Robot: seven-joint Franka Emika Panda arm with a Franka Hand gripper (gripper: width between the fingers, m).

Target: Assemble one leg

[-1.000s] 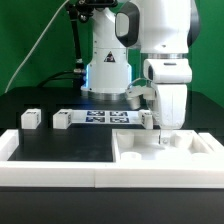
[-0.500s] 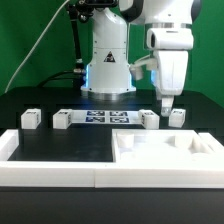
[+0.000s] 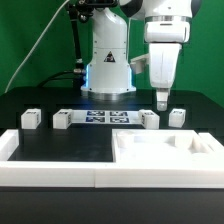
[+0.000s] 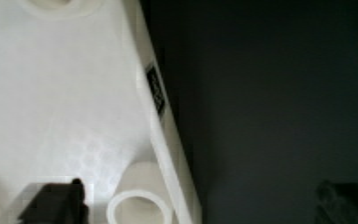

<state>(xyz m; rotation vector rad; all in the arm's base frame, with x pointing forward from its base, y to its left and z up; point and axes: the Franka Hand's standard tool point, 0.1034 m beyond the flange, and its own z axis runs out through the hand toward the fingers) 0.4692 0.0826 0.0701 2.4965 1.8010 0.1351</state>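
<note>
Four small white legs stand in a row on the black table in the exterior view: two at the left (image 3: 31, 118) (image 3: 62, 119) and two at the right (image 3: 150, 119) (image 3: 177, 116). My gripper (image 3: 162, 102) hangs above the back edge of the square piece and holds nothing. In the wrist view my gripper (image 4: 197, 200) is open, with its dark fingers (image 4: 51, 202) far apart. Below it lies the large flat white square piece (image 4: 69, 110), with a tag (image 4: 156, 85) on its edge and a round socket (image 4: 140, 210).
The large square piece (image 3: 165, 155) lies at the front right. Long white border walls (image 3: 50, 172) run along the front. The marker board (image 3: 105, 117) lies between the leg pairs. The robot base (image 3: 108, 70) stands behind.
My gripper has risen from low over the square piece to well above its back edge. The legs and the square piece have not moved.
</note>
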